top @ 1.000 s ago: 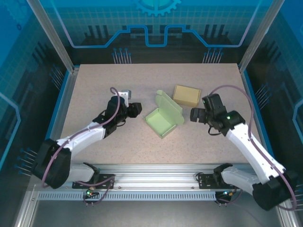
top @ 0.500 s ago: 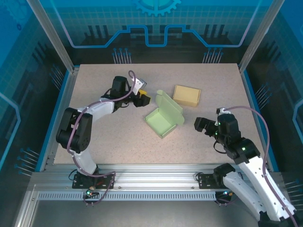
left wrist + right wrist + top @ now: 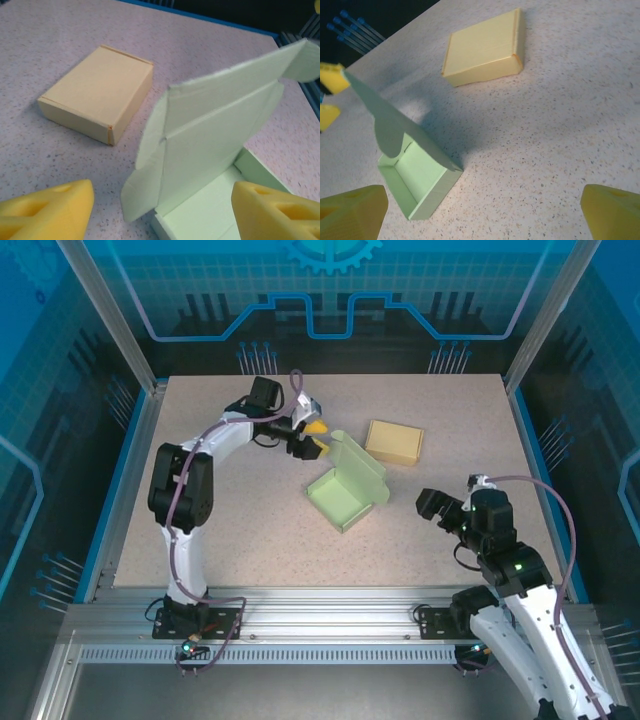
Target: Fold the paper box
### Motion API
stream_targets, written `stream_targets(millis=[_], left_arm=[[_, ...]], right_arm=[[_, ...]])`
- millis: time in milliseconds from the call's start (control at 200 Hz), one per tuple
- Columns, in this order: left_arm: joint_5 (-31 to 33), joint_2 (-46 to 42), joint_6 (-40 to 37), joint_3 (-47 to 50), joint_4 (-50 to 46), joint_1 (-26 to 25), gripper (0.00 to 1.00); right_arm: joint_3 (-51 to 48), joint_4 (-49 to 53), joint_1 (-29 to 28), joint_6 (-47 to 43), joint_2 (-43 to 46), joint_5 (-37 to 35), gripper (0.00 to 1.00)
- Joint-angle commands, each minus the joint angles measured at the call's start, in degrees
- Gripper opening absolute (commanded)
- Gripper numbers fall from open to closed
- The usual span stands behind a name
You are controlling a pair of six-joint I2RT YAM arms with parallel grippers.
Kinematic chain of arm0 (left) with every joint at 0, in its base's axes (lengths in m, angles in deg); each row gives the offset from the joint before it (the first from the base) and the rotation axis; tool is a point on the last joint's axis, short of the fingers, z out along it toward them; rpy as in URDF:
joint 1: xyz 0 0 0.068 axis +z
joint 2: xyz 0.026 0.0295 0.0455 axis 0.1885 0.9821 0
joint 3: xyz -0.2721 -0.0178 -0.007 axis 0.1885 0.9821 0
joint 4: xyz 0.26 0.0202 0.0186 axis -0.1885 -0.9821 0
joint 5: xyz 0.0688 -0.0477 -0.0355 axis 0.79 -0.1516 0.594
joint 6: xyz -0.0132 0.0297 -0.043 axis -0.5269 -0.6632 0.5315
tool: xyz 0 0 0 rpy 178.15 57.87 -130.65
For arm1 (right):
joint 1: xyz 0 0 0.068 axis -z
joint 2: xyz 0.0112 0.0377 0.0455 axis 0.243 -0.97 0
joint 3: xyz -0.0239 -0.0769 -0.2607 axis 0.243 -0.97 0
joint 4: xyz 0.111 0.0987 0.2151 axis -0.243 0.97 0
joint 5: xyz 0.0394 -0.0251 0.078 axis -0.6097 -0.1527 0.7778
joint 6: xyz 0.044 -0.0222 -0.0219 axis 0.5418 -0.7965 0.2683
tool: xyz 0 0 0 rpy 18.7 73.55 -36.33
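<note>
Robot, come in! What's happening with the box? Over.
Left gripper open by green box. Right gripper open, empty. Lid standing up. Tan box behind, apart.

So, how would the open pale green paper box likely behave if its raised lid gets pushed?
The pale green paper box looks thin-walled and empty, so probably light and apt to slide on the speckled table. Its upright lid and curling side flaps suggest it would hinge or bend rather than resist.

Setting: robot lab cell; you have aluminium frame posts [image 3: 110, 315]; blue circuit-print wall panels [image 3: 330, 290]; speckled table [image 3: 400, 540]; slotted mounting rail [image 3: 330, 605] along its near edge.
</note>
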Motion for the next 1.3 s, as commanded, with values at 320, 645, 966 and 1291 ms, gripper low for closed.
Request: stream_targets(millis=[320,645,966,1291], left_arm=[[-1.34,8.11,-12.89,-9.12,-12.17,0.36,0.78],[-0.93,10.26,-14.98,-12.31,-16.58,-1.30,0.72],[1.06,12.39,-13.01,-14.57,-14.16,-2.81,0.70],[0.95,11.00,-12.01,-13.43,-12.83,-2.97,0.29]], right_arm=[[-4.46,-5.99,1.20,-0.22,4.75,4.18,1.00],[-3.81,-7.93,1.20,-0.62,0.78,5.13,1.00],[-4.64,-7.21,1.20,-0.53,2.98,4.77,1.00],[-5.41,-7.85,1.24,-0.18,2.57,4.68,1.00]])
